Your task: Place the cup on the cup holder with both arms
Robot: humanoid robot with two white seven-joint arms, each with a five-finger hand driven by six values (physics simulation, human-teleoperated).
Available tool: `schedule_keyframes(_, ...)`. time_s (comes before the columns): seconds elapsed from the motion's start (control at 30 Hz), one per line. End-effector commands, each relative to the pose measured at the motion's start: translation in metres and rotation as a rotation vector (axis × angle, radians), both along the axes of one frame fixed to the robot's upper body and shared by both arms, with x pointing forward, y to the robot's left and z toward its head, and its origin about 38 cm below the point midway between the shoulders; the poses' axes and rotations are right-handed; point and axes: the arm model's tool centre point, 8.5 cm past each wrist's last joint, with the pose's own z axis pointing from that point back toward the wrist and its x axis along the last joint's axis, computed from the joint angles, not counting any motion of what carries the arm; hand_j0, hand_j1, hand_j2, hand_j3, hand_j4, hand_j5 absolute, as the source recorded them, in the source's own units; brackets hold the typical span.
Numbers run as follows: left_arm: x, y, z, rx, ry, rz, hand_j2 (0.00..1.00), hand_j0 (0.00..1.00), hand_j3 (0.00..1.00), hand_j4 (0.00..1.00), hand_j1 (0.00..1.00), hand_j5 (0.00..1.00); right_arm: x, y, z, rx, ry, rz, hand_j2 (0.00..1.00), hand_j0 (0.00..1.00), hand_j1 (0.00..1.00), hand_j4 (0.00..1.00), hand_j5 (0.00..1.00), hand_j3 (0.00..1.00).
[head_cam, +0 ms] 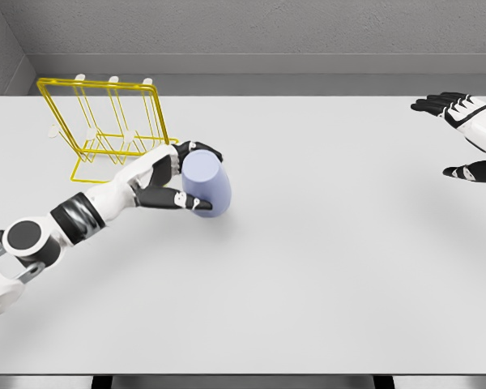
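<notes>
Left hand grips the lavender cup, tilted on the white table.
The yellow wire cup holder stands just up-left (the right hand idles open, far off).

Cup in left robot hand

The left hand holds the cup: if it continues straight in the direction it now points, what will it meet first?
The left hand, closed on the cup, points toward the right and slightly away from the robot. That line looks free: only bare table ahead. The yellow cup holder is behind and to its left, off that path.
</notes>
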Motion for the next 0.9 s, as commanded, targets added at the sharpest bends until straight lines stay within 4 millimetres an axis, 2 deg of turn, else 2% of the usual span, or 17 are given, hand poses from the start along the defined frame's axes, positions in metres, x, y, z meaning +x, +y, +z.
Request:
schedule_keyframes(0.0, 0.000, 0.012, 0.009, 0.003, -0.011, 0.016, 0.61, 0.61, 0.61, 0.61, 0.61, 0.61, 0.000, 0.000, 0.001, 0.007, 0.000, -0.001, 1.00, 1.00, 1.00, 1.00, 1.00, 1.00)
schedule_keyframes(0.17, 0.001, 0.027, 0.023, 0.008, -0.054, 0.031, 0.61, 0.61, 0.61, 0.61, 0.61, 0.61, 0.000, 0.000, 0.001, 0.007, 0.000, -0.001, 1.00, 1.00, 1.00, 1.00, 1.00, 1.00)
schedule_keyframes(0.53, 0.008, 0.044, 0.050, 0.008, -0.109, 0.059, 0.61, 0.61, 0.61, 0.61, 0.61, 0.61, 0.000, 0.000, 0.001, 0.007, -0.001, 0.000, 1.00, 1.00, 1.00, 1.00, 1.00, 1.00)
schedule_keyframes(0.87, 0.019, 0.071, 0.059, 0.014, -0.127, 0.130, 0.62, 0.62, 0.62, 0.62, 0.62, 0.62, 0.000, 0.000, 0.001, 0.007, -0.001, 0.000, 1.00, 1.00, 1.00, 1.00, 1.00, 1.00)
